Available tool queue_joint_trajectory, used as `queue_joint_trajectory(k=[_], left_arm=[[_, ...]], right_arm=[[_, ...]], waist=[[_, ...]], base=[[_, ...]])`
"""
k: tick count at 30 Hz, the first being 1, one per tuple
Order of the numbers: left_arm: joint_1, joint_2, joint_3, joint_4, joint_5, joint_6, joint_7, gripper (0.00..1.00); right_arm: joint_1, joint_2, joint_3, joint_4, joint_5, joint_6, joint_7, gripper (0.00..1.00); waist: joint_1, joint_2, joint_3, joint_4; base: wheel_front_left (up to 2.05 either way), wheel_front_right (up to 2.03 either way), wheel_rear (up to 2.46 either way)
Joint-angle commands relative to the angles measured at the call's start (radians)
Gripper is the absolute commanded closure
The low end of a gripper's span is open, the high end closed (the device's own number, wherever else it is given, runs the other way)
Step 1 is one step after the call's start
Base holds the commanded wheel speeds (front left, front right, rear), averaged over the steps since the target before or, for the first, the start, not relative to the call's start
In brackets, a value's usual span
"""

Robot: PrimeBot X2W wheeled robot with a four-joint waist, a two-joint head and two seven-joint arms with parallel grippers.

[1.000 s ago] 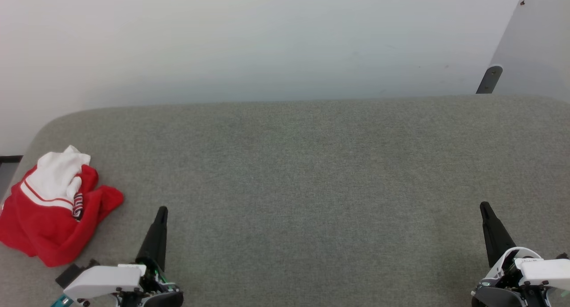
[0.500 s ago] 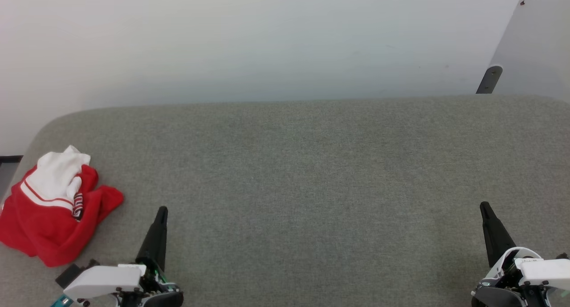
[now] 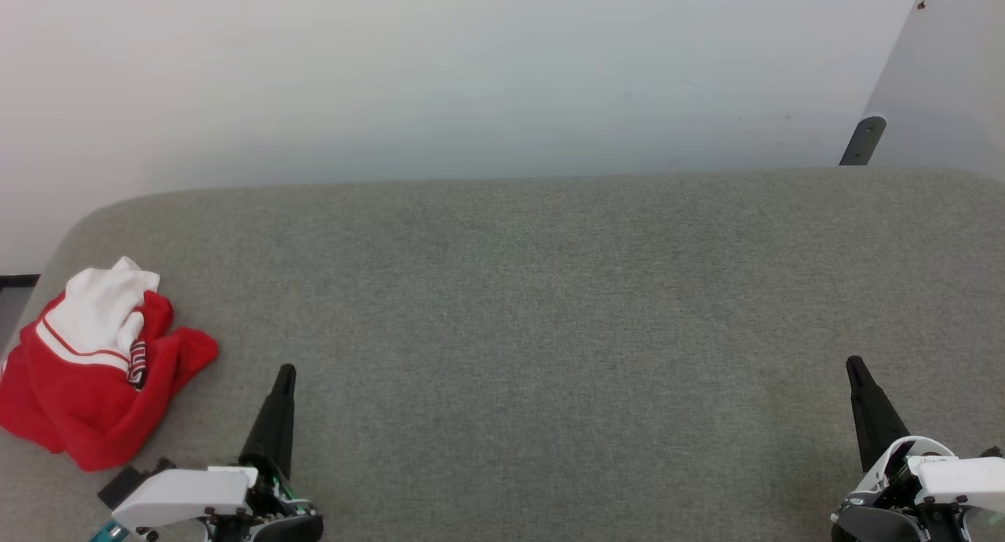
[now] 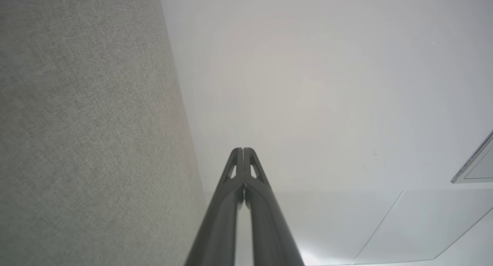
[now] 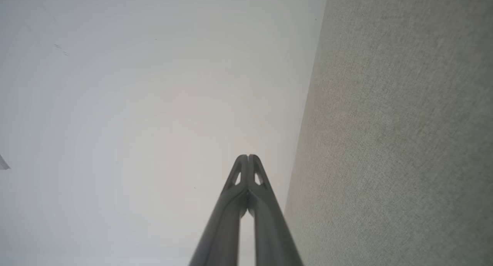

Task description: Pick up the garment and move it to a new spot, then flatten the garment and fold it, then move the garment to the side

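The garment point(image 3: 86, 377) lies crumpled at the left edge of the bench point(image 3: 550, 291), with a white sleeve on top of the red body. Its outer side reaches the edge below the rounded corner. The left tool point(image 3: 284, 371) stands near the garment's right side, apart from it, fingers pressed together on nothing. The right tool point(image 3: 852, 363), also closed on nothing, sits well apart at the right. Grey fabric spans between them up to the far edge along the wall point(image 3: 471, 71).

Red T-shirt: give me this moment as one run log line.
phase: before pick | red T-shirt: crumpled, left end of grey fabric surface | left hand: shut, empty, apart from shirt | right hand: shut, empty
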Motion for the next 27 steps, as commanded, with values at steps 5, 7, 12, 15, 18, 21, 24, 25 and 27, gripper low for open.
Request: queue_joint_trajectory(k=[5, 7, 12, 15, 18, 21, 24, 25, 27], left_arm=[[-0.01, -0.001, 0.001, 0.001, 0.002, -0.004, 0.001, 1.0], [-0.01, -0.001, 0.001, 0.001, 0.002, -0.004, 0.001, 1.0], [-0.01, -0.001, 0.001, 0.001, 0.002, -0.004, 0.001, 1.0], [-0.01, -0.001, 0.001, 0.001, 0.002, -0.004, 0.001, 1.0], [-0.01, -0.001, 0.001, 0.001, 0.002, -0.004, 0.001, 1.0], [-0.01, -0.001, 0.001, 0.001, 0.002, -0.004, 0.001, 1.0], [0.007, -0.001, -0.001, 0.008, 0.0, 0.0, -0.001, 0.0], [0.015, -0.003, -0.002, 0.019, 0.0, 0.002, -0.001, 0.0], [0.024, -0.006, -0.003, 0.027, 0.005, 0.002, -0.006, 0.0]], right_arm=[[-0.004, 0.004, 0.002, 0.0, -0.001, 0.0, 0.0, 1.0], [-0.004, 0.004, 0.002, 0.0, -0.001, 0.0, 0.0, 1.0], [-0.004, 0.004, 0.002, 0.0, -0.001, 0.001, 0.0, 1.0], [-0.004, 0.004, 0.002, 0.0, -0.001, 0.0, 0.0, 1.0], [-0.004, 0.004, 0.002, 0.0, -0.001, 0.0, 0.0, 1.0], [-0.004, 0.004, 0.002, 0.0, -0.001, 0.001, 0.0, 1.0], [0.003, 0.0, 0.0, 0.011, 0.0, 0.0, 0.0, 0.0], [0.011, 0.001, 0.0, 0.02, 0.0, 0.0, 0.0, 0.0], [0.017, 0.002, 0.001, 0.029, 0.0, 0.0, -0.003, 0.0]], waist=[[0.0, 0.0, 0.0, 0.0], [0.0, 0.0, 0.0, 0.0], [0.0, 0.0, 0.0, 0.0], [0.0, 0.0, 0.0, 0.0], [0.0, 0.0, 0.0, 0.0], [0.0, 0.0, 0.0, 0.0], [0.0, 0.0, 0.0, 0.0], [0.0, 0.0, 0.0, 0.0], [0.0, 0.0, 0.0, 0.0]], base=[[0.0, 0.0, 0.0], [0.0, 0.0, 0.0], [0.0, 0.0, 0.0], [0.0, 0.0, 0.0], [0.0, 0.0, 0.0], [0.0, 0.0, 0.0], [0.0, 0.0, 0.0], [0.0, 0.0, 0.0], [0.0, 0.0, 0.0]])
